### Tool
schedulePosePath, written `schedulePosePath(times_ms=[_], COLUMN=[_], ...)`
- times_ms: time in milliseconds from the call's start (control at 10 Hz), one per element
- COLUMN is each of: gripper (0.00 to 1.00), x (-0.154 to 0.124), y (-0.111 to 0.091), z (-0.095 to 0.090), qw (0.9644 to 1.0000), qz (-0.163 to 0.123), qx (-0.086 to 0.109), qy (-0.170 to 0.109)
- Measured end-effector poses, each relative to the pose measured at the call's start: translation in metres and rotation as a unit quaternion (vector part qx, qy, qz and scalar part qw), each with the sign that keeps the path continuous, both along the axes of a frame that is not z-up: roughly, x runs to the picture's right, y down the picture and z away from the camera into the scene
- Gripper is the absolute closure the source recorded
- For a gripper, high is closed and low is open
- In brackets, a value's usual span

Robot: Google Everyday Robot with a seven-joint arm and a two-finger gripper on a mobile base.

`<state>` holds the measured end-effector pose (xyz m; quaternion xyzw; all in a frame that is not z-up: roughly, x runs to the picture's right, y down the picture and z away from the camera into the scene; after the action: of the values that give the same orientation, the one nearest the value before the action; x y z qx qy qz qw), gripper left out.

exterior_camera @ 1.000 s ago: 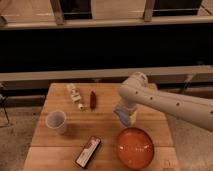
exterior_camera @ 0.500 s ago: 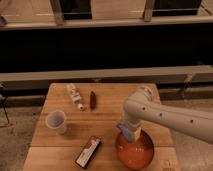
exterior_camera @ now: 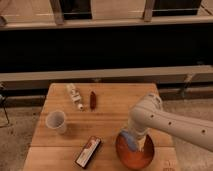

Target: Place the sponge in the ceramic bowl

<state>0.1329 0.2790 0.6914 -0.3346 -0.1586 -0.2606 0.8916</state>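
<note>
The ceramic bowl [exterior_camera: 138, 159] is a glossy orange-red dish at the front right of the wooden table [exterior_camera: 107, 117]. My white arm reaches in from the right and bends down over the bowl. My gripper [exterior_camera: 131, 133] hangs over the rear middle of the bowl. The sponge [exterior_camera: 128, 141], a small light blue pad, sits right under the gripper tip, inside the bowl's outline. Whether it rests on the bowl's inner wall or hangs just above it is unclear.
A translucent whitish cup [exterior_camera: 56, 121] stands at the table's left. A black-and-red flat packet [exterior_camera: 88, 151] lies near the front edge, left of the bowl. A small white bottle [exterior_camera: 75, 95] and a dark brown object [exterior_camera: 92, 100] lie toward the back. Railings run behind the table.
The arm has swung toward the table's front. The sponge has moved from above the bowl's far side down into the bowl's outline.
</note>
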Motion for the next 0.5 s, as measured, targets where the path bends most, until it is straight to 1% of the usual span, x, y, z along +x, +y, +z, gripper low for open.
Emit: schedulePosePath(times_ms=[100, 200, 500], gripper=[0.25, 0.2, 0.2], x=[0.006, 0.013, 0.0], y=[0.001, -0.003, -0.007], z=[0.0, 0.001, 0.004], qw=[1.0, 1.0, 1.0], qz=[0.009, 0.007, 0.004], qx=[-0.003, 0.0, 0.001], qy=[0.001, 0.001, 0.0])
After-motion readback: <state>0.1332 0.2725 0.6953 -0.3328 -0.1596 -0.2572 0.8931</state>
